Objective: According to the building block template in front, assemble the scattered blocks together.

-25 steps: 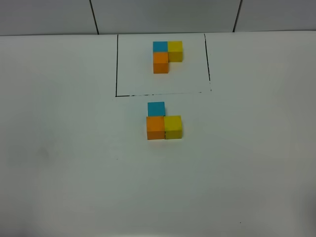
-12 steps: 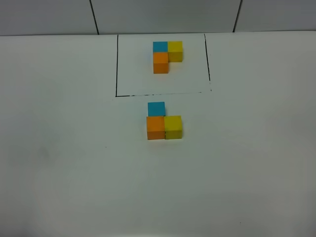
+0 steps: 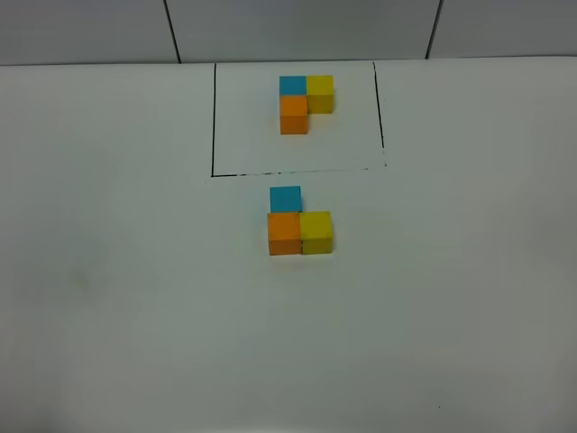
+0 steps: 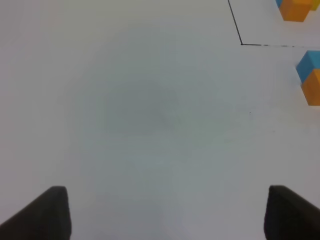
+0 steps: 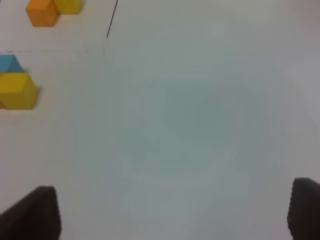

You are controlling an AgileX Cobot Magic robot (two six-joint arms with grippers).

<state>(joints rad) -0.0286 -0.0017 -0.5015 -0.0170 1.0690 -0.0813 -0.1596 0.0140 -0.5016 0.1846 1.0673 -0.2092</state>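
Scattered blocks point(image 3: 298, 224) untouched — both grippers' fingers point(image 4: 47, 212) spread over bare table point(image 3: 135, 298).

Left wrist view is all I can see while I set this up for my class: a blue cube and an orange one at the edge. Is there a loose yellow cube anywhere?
Observer: Yes. The exterior view shows a loose yellow cube pressed against the right side of the loose orange cube.
Operator: Does that match the template?
Observer: No. In the template, yellow sits beside blue. Here the loose blue cube sits behind orange, with nothing to its right.
Operator: And the right pincer?
Observer: The right pincer is open, with only bare table between its fingers.
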